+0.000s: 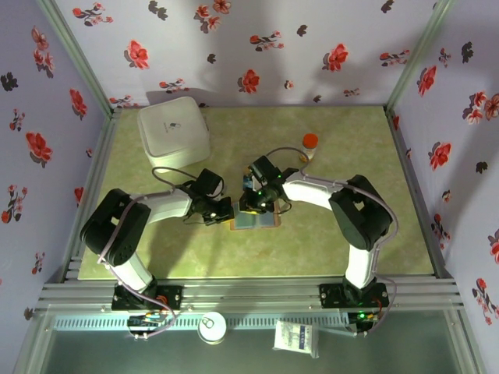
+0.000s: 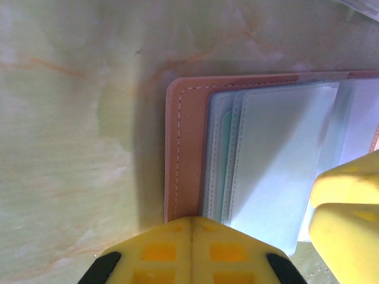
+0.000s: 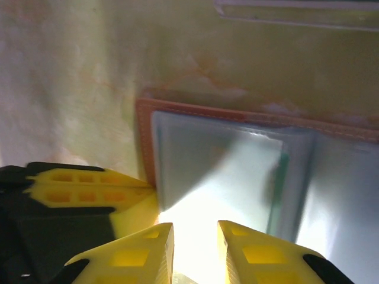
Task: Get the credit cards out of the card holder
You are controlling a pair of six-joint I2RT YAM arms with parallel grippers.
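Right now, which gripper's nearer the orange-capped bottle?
Right. The right gripper is over the card holder, nearside and left of the orange-capped bottle; the left gripper, at the holder's left edge, is farther.

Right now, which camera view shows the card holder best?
The left wrist view: the card holder lies open and sharp, its tan stitched border and layered clear pockets plain. The right wrist view shows it too, but glare washes out the pockets. In the top external view it is a small, distant patch.
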